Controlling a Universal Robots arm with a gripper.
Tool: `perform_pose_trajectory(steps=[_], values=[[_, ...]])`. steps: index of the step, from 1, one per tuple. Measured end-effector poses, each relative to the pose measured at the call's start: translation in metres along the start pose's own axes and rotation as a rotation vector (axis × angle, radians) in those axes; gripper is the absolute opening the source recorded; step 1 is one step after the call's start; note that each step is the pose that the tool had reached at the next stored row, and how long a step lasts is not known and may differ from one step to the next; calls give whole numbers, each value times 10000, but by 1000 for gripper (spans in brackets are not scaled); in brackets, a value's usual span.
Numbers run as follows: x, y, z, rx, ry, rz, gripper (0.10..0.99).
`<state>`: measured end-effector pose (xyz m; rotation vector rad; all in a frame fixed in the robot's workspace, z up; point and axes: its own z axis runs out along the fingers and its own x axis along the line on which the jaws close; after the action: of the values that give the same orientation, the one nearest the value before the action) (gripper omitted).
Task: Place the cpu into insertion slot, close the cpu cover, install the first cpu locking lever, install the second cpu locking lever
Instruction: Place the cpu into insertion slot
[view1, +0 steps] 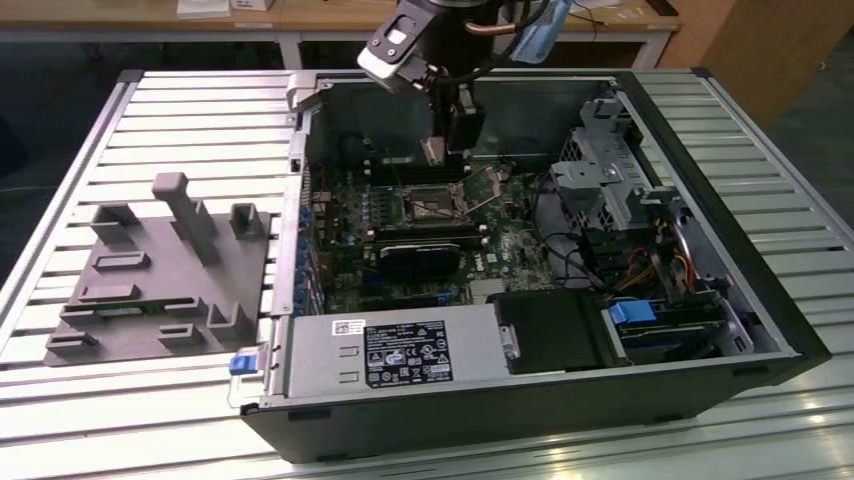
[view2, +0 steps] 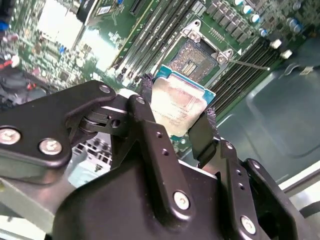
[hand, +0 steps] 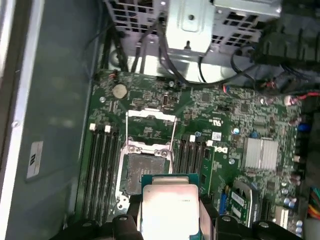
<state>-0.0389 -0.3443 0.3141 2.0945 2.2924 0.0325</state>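
My gripper hangs inside the open computer case, shut on the cpu, a flat square chip with a dull silver top and a blue-green edge. Black fingers clamp two opposite sides of the chip in both wrist views. The cpu is held above the motherboard, a short way off the insertion slot, a dark square socket with a silvery rim that lies bare. The cpu cover, a thin silvery frame, stands swung open at the socket's right side in the exterior view. A thin wire lever sticks out beside the insertion slot.
Long black memory slots flank the socket on both sides. A black fan, a power supply and a metal drive cage crowd the case. A grey fixture block sits on the slatted table at the exterior view's left.
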Motion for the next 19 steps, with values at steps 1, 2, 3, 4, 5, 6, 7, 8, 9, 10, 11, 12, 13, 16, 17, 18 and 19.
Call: perform_pose_trajectory(steps=[1,2,3,4,5,6,7,8,9,10,11,12,13,16,17,18,19], values=[[0,-1,13,3,-8,180,541],[0,-1,27,5,-14,356,541],[1,-2,43,6,-21,540,541],[1,-2,57,9,-27,696,541],[1,-3,73,11,-34,833,541],[3,-4,90,12,-37,932,541],[5,-5,108,13,-38,983,541],[7,-5,126,13,-39,996,541],[8,-5,145,13,-40,996,541],[9,-6,163,13,-40,996,541],[9,-6,181,13,-39,996,541],[9,-7,199,13,-39,997,541],[10,-7,217,12,-38,998,541],[12,-8,270,12,-38,979,541],[14,-8,282,12,-37,973,541],[16,-8,293,12,-37,970,541],[18,-9,305,12,-38,968,541]])
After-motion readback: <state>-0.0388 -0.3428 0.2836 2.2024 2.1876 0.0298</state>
